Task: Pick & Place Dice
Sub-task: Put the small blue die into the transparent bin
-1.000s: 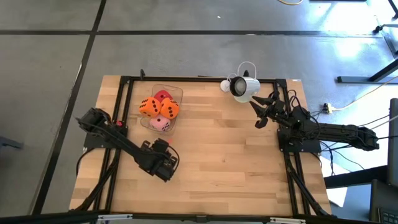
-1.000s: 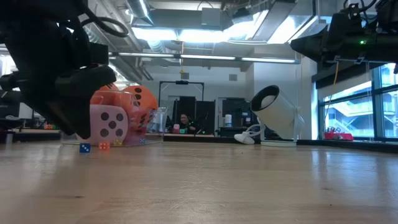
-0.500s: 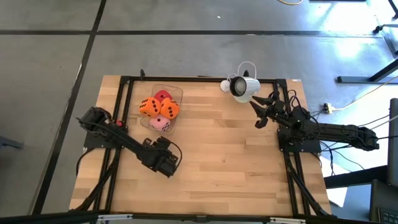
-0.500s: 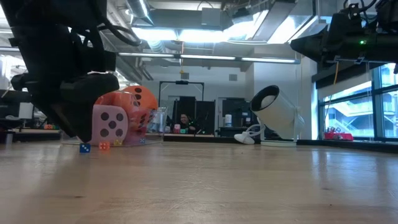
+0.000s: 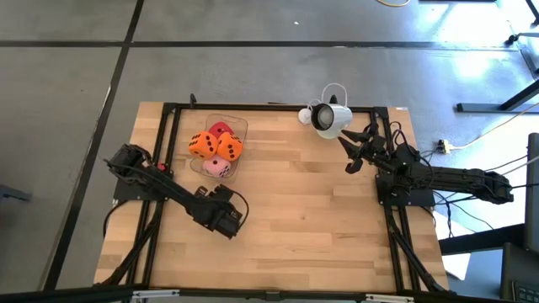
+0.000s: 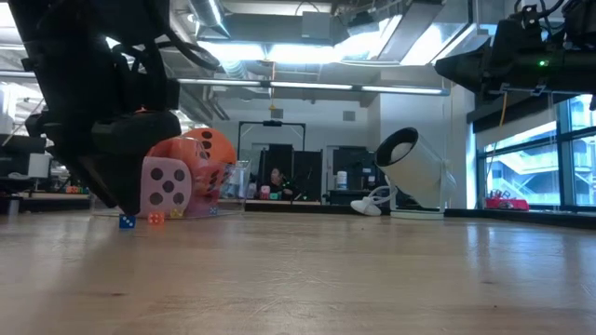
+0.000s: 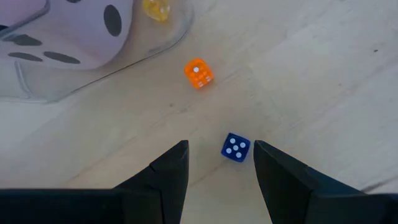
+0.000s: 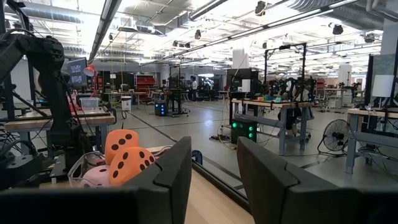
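Four big soft dice lie piled in a clear container [image 5: 240, 124] at the table's far left: two orange [image 5: 202, 145] [image 5: 229, 148], one red [image 5: 221, 130], one pink [image 5: 218, 167]. On the wood in front of it sit a tiny blue die [image 7: 236, 147] and a tiny orange die [image 7: 198, 73]. A tiny yellow one [image 7: 157, 9] rests by the container's wall. My left gripper [image 7: 219, 152] is open and points steeply down just above the blue die, a finger on either side, touching nothing. My right gripper [image 8: 214, 155] is open and empty, raised at the far right [image 5: 354, 151].
A white cylindrical device [image 5: 328, 118] with a cable lies at the table's far edge, close to my right gripper. A black frame [image 5: 269, 106] runs along the far and side edges. Bare wood spreads across the middle and near part of the table [image 5: 312, 219].
My left gripper has edged slightly toward the table's right and rolled a little about its own pointing line; its finger gap looks unchanged. The dice have not moved.
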You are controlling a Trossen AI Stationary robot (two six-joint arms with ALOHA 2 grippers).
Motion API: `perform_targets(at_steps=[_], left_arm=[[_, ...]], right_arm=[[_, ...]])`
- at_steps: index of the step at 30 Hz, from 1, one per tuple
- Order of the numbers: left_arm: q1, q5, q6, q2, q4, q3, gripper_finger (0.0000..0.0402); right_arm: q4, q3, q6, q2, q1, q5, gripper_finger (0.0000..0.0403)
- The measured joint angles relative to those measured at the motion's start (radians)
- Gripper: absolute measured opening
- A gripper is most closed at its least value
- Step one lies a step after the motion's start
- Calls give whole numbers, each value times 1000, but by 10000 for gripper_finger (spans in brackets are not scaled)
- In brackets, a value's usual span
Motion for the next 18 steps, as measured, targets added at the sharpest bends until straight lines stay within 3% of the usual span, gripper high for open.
perform_targets(at_steps=[18], left_arm=[[40,34,70,1,33,-1,173]], right_arm=[[0,0,0,0,0,0,129]])
